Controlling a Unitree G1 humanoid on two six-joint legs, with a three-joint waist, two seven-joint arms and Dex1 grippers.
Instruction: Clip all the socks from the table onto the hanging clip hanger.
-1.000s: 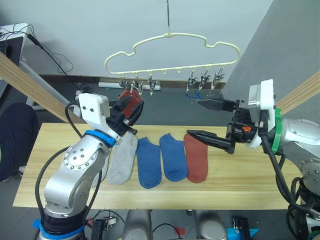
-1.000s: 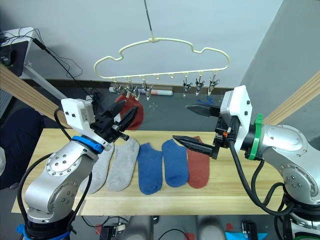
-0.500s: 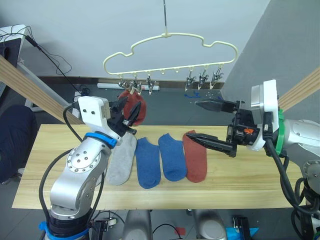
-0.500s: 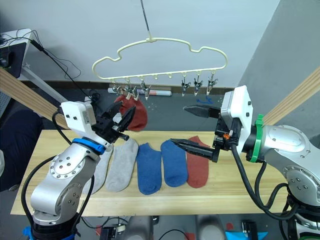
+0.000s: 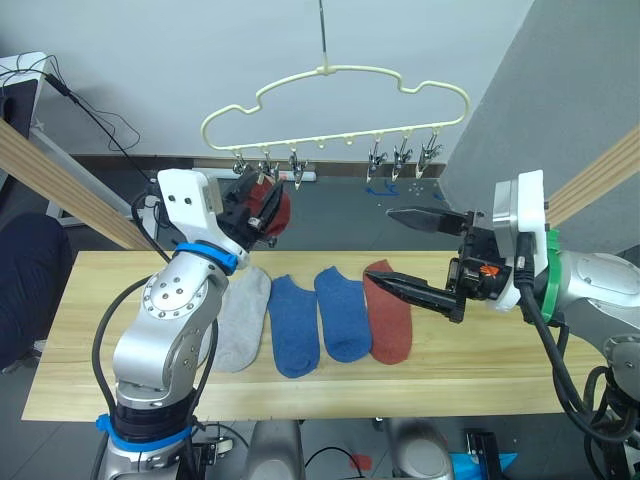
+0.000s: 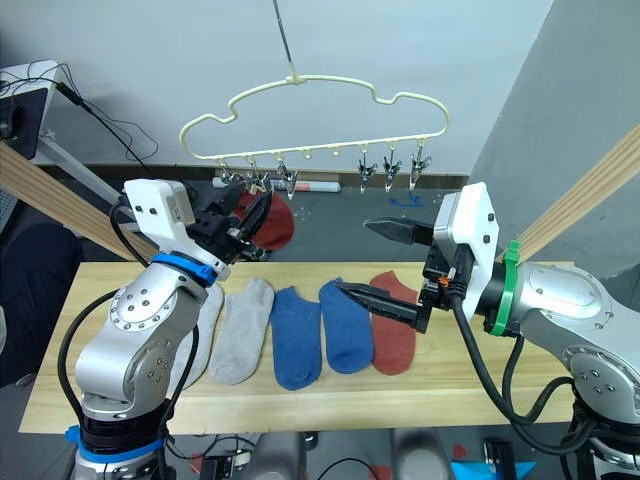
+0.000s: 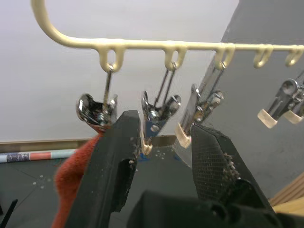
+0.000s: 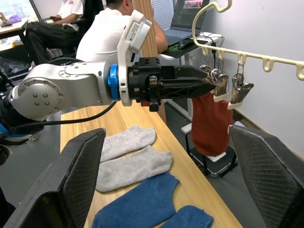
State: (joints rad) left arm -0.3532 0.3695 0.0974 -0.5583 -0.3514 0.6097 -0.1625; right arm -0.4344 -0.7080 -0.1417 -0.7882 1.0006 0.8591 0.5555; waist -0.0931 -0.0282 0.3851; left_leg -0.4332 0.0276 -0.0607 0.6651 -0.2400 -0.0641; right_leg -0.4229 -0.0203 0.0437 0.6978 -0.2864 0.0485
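Socks: five in a row on bench, one rust sock hanging from clip hanger | left gripper jaws parted at the clips | right gripper jaws wide, empty, above the bench's rust sock | right wrist view shows seated people behind.

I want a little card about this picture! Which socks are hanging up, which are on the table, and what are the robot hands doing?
hanger: pale yellow cloud-shaped clip hanger with small silver clips
hanging: one rust red sock, on the clip nearest the hanger's left end
on table: five socks on the pale wood table: two light grey socks, two blue socks, one rust red sock
left gripper: open, raised at the left clips beside the hung sock
right gripper: open wide, above the red sock on the table
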